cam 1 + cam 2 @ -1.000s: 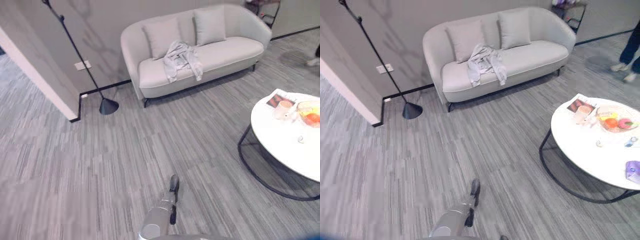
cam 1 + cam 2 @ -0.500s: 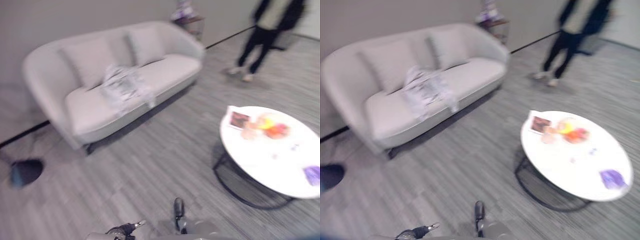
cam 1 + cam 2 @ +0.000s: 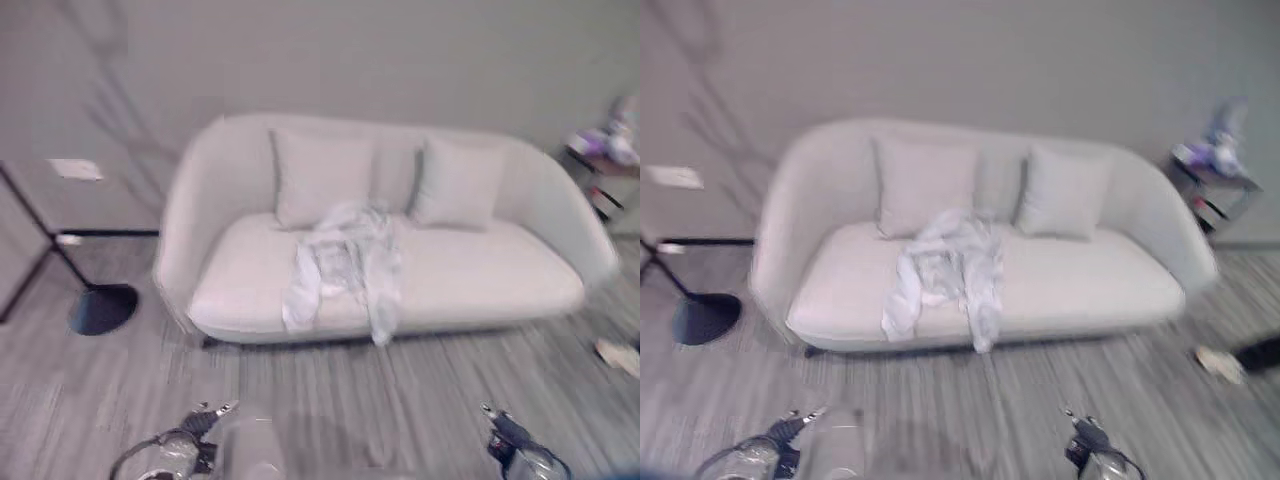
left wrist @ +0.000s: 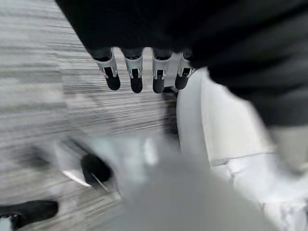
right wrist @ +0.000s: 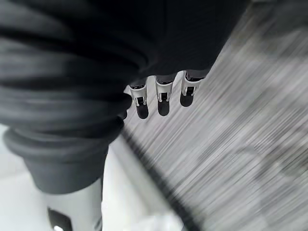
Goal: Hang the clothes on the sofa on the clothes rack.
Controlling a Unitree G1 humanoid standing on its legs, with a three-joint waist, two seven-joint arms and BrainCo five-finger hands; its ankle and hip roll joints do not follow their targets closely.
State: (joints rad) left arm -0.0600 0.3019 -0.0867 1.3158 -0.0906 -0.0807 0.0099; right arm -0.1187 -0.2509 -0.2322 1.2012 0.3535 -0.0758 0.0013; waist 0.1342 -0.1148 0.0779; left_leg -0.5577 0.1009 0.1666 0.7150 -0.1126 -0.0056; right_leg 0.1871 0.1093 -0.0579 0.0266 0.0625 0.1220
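A light grey garment lies crumpled on the middle of a pale sofa, its ends hanging over the seat's front edge. The clothes rack's black pole and cone base stand on the floor left of the sofa. My left hand is low at the bottom left, well short of the sofa; its fingers hang straight and hold nothing. At the bottom right my right hand is also open and empty, its fingers relaxed above the floor.
Two grey cushions lean on the sofa's back behind the garment. A small side stand with things on it is right of the sofa. A person's shoe rests on the striped carpet at the right edge.
The camera has swung round and closer: the sofa now sits in the middle of the view, and the round table and most of the person have left it. Both hands now show at the bottom.
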